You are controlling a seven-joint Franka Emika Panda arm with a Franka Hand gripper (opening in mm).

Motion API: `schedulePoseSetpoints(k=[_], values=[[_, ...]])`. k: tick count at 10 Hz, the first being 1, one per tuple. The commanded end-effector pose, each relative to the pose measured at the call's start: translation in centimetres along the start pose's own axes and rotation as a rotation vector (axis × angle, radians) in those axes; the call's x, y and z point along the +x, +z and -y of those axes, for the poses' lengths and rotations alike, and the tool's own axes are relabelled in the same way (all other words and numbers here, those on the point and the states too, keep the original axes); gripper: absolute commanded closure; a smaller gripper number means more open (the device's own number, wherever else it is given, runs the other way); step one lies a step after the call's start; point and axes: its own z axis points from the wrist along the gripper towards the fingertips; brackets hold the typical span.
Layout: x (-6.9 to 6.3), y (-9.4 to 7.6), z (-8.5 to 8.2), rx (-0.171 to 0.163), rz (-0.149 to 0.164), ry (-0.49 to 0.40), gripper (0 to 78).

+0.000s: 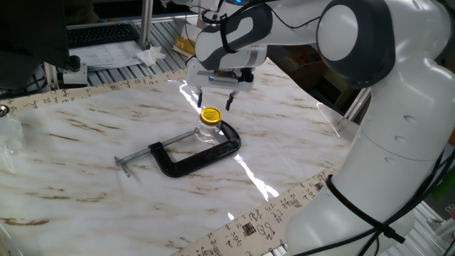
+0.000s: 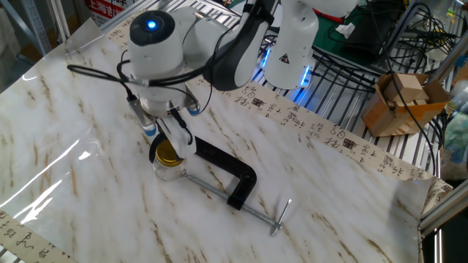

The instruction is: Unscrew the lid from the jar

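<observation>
The small clear glass jar [image 1: 208, 131] stands upright on the marble table, held in the jaws of a black C-clamp [image 1: 195, 158]. The yellow lid [image 1: 210, 115] sits on top of the jar. My gripper [image 1: 215, 102] hangs open and empty just above the lid, one finger on each side, touching nothing. In the other fixed view the gripper [image 2: 165, 134] is above the lid [image 2: 168, 152] and jar [image 2: 168, 169], with the C-clamp [image 2: 228, 174] reaching to the right.
The clamp's screw rod and handle [image 1: 131, 161] stick out to the left. A keyboard [image 1: 99, 34] and papers lie at the back. A cardboard box [image 2: 398, 102] stands off the table on the right. My arm's base [image 1: 370, 178] fills the right side.
</observation>
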Motion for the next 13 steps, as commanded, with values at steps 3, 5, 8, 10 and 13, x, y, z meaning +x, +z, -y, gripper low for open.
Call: schedulePoseSetpoints(k=[3,5,8,10,13], values=[[1.89,-0.34,1.9,-0.156,0.076,0.893,0.2],[2.14,-0.22,1.96,-0.171,0.066,1.017,0.2],[2.25,-0.11,1.98,-0.208,0.06,1.127,0.2],[2.26,-0.02,1.96,-0.221,0.062,1.168,0.2],[2.2,0.48,1.85,-0.233,0.06,1.208,0.2]])
